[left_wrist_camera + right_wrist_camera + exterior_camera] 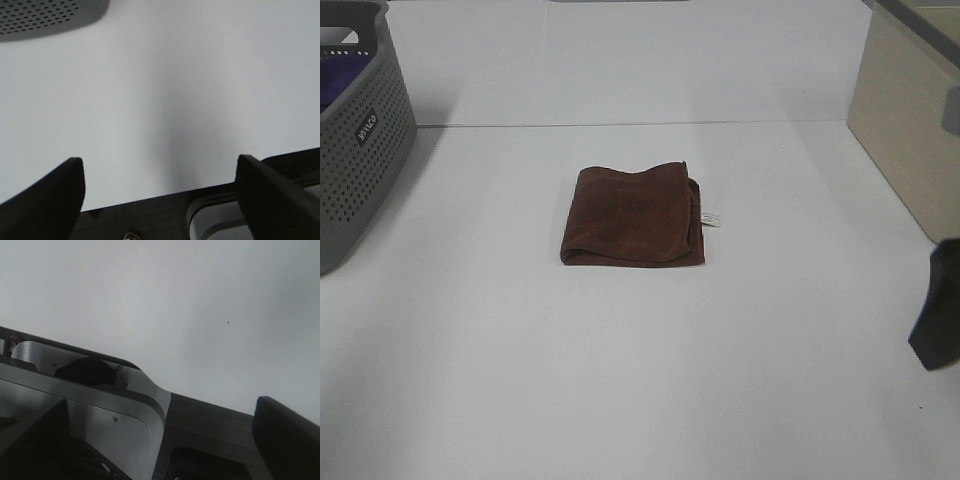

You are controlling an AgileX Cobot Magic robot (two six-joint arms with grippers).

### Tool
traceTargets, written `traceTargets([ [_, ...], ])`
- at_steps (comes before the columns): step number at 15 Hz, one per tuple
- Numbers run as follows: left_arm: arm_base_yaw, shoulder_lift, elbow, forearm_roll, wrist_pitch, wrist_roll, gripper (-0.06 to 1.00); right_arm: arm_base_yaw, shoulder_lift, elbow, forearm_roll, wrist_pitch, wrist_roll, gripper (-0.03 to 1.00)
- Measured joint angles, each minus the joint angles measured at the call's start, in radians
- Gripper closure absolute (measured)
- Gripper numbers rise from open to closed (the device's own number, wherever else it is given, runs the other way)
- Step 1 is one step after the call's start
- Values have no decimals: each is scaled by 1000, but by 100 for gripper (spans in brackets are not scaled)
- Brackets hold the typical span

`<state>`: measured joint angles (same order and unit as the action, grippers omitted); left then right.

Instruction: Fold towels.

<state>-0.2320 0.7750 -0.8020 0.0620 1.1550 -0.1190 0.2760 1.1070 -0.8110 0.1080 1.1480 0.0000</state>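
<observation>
The towel [633, 215] is a dark reddish-brown cloth lying folded into a thick square in the middle of the white table, with its small white label [711, 218] sticking out at its right edge. Neither wrist view shows it. My left gripper [160, 165] is open and empty, its fingers wide apart over bare table near the front edge; it is out of the exterior view. My right gripper [160, 407] is open and empty, also over the table's front edge. A dark part of it [938, 310] shows at the right edge of the exterior view, far from the towel.
A grey perforated basket [360, 140] stands at the far left with a purple cloth [340, 78] inside; its corner shows in the left wrist view [45, 17]. A beige box [905, 120] stands at the far right. The white table [620, 380] surrounds the towel.
</observation>
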Motion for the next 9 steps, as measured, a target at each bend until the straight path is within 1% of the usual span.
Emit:
traceTargets([
  [1,0,-96,65,0,-15,-1,18,0,-59,59,-1,-28,0,2],
  [2,0,-261,159,0,-47,-2,18,0,-186,157,-13,-78,0,2],
  [4,0,-401,227,0,-95,-2,18,0,-317,219,-44,-105,-26,2],
  [5,0,-452,255,0,-122,-1,18,0,-383,240,-51,-109,-40,2],
  [7,0,-492,274,-4,-136,38,18,0,-520,282,-51,-106,-67,2],
  [9,0,-492,275,-39,-137,89,18,0,-613,298,-51,-102,-79,2],
])
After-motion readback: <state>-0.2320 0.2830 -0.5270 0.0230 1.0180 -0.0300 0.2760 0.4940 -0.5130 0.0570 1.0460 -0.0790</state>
